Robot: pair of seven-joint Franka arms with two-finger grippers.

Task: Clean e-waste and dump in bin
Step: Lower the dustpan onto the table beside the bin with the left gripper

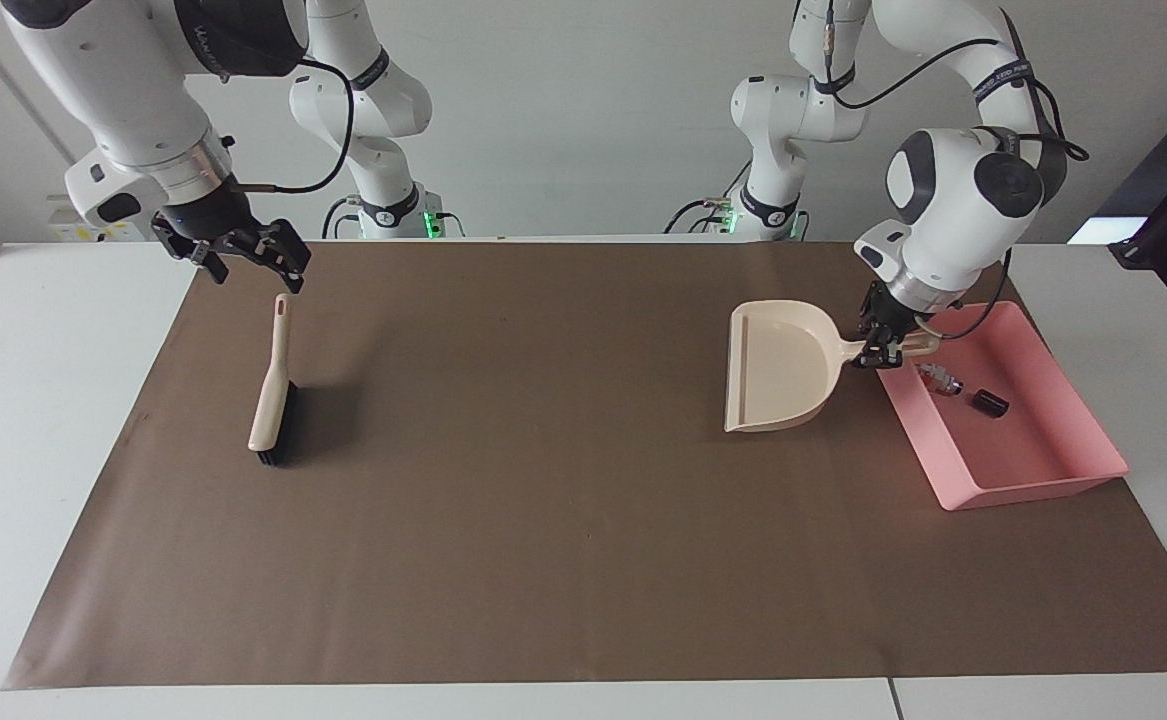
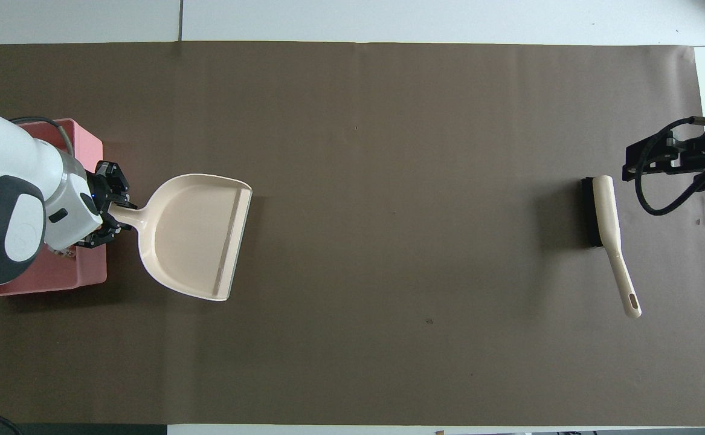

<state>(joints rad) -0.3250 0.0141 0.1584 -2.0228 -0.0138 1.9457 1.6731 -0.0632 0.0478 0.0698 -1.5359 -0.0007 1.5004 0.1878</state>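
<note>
Pink bin (image 1: 1038, 470) at left arm's table end holding e-waste (image 1: 958, 388); dumping looks done. Left pincer (image 1: 886, 345) gripping beige dustpan (image 1: 778, 365) handle, setting down next. Right pincer (image 1: 243, 258) hanging open, empty, over brush (image 1: 271, 395).

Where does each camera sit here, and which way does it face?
Facing view: high across the table, looking at both arm bases; left claw holds the dustpan beside the pink bin, right claw over the brush.
Overhead view: above the robots' end, looking steeply down; only wrists and claws show.
Shared: dustpan, brush, bin, brown mat, half a turn apart.
</note>
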